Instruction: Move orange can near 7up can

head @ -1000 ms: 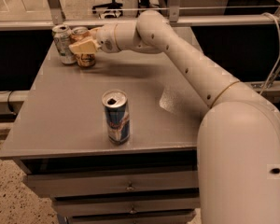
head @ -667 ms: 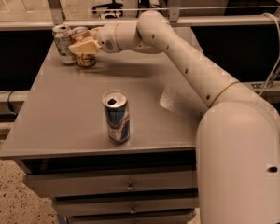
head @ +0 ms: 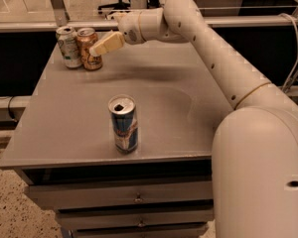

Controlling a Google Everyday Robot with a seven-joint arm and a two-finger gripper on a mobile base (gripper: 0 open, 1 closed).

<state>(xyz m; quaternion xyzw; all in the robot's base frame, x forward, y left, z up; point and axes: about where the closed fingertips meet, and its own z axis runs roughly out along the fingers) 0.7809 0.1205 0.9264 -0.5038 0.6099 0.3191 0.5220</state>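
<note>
The orange can [head: 89,49] stands upright at the table's far left corner. It is right beside the 7up can [head: 68,46], which stands just to its left, almost touching. My gripper [head: 98,48] hovers just right of the orange can's upper part, a little above the table. It is open and holds nothing. Its pale fingers [head: 107,43] point down-left toward the orange can.
A taller blue-and-silver can [head: 123,124] stands upright near the front middle of the grey table [head: 188,118]. My arm reaches in from the right over the table's back half. Drawers sit under the table's front edge. A rail runs behind the table.
My gripper was partly open at the orange can beside the 7up can. It has opened wider and drawn back to the right and slightly up. The cans stay put.
</note>
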